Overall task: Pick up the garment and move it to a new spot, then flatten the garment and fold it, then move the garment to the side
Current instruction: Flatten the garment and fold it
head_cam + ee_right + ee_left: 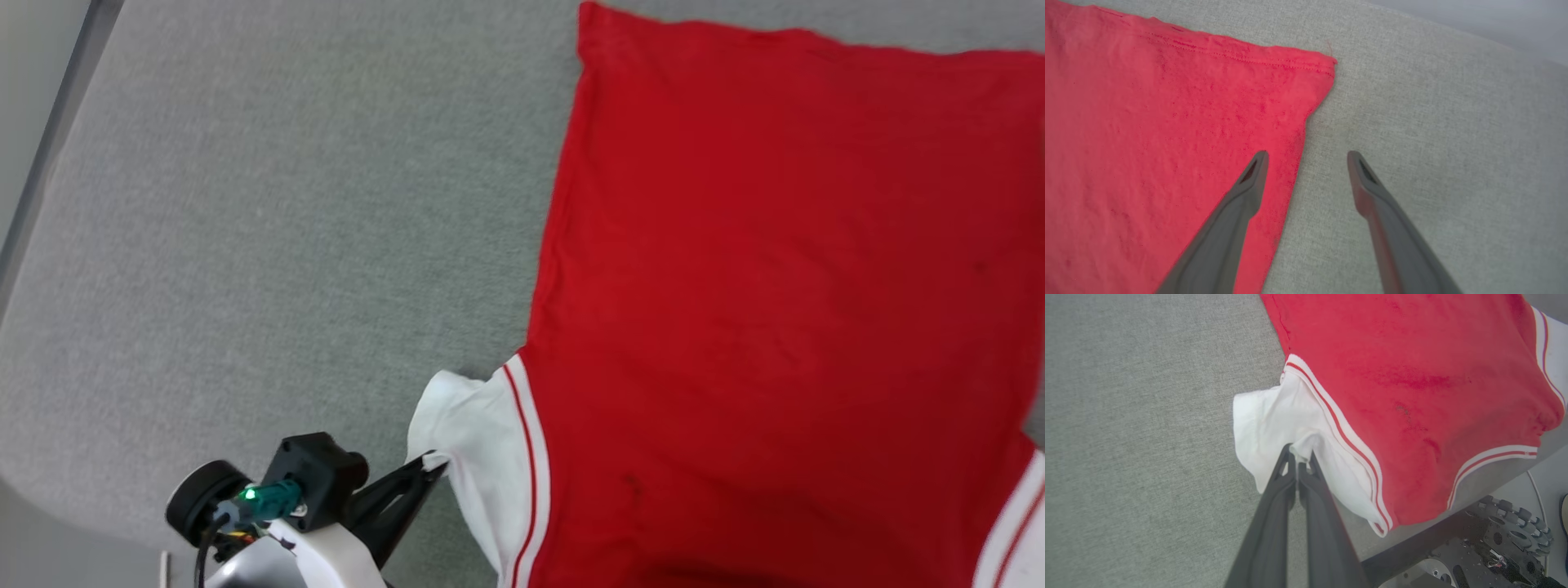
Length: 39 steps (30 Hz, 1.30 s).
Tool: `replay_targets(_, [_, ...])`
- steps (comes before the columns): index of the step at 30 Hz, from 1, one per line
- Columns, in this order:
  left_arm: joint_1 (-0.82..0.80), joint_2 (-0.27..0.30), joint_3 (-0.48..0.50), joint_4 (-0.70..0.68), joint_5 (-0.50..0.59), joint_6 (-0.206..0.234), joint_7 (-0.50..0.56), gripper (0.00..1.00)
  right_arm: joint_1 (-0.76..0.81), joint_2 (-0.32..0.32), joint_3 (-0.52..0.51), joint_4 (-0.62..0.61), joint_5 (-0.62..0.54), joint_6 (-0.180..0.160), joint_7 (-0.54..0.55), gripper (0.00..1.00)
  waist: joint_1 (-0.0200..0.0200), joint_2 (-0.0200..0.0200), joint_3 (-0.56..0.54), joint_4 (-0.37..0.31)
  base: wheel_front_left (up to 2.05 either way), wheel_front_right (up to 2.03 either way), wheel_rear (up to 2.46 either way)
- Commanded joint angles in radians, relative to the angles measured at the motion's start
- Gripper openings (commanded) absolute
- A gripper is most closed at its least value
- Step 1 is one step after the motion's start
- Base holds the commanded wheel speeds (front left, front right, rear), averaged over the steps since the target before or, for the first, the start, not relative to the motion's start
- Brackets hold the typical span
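The garment [775, 286] lies spread on the grey surface [286, 245], at 3 o'clock in the head view. The left pincer [437, 463] is clenched on its white sleeve [482, 433] at 7 o'clock; the right pincer [1307, 155], released, straddles its red edge.

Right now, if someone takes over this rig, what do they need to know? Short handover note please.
Left gripper: shut on the white sleeve.
Right gripper: open, holding nothing, fingers straddling the garment's side edge near a hem corner.
Garment: spread on the grey table, plain red side up, body mostly flat, the held sleeve bunched.
Done: laid out and largely flattened.
Left: smooth the sleeve, fold, then move it to the side.
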Motion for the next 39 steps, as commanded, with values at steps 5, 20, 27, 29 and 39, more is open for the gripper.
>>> replay_targets(5, [-0.044,-0.036,-0.021,0.01,0.017,-0.017,-0.02,0.0,-0.082,0.03,-0.07,0.072,-0.128,-0.001,0.039,1.0,-0.0003,0.0,0.098,0.093,0.0,0.0,0.0])
replay_targets(20, [-0.084,-0.084,-0.044,0.07,0.026,-0.042,-0.068,0.0,-0.033,0.099,-0.154,0.1,-0.264,-0.001,0.086,1.0,-0.0003,0.0,0.147,0.152,0.0,0.0,0.0])
replay_targets(27, [-0.098,-0.097,-0.051,0.093,0.024,-0.044,-0.072,0.0,0.028,0.066,-0.109,0.097,-0.261,-0.001,0.09,0.0,-0.0003,0.0,0.132,0.155,0.0,0.0,0.0])
replay_targets(29, [-0.095,-0.097,-0.051,0.099,0.024,-0.04,-0.075,0.0,0.041,0.054,-0.102,0.097,-0.258,-0.001,0.083,0.0,-0.0003,0.0,0.119,0.152,0.0,0.0,0.0])
replay_targets(39, [-0.068,-0.084,-0.033,0.109,0.014,-0.014,-0.077,0.0,0.141,0.045,-0.078,0.115,-0.23,-0.001,0.034,0.0,-0.0003,0.0,0.009,0.088,0.0,0.0,0.0])
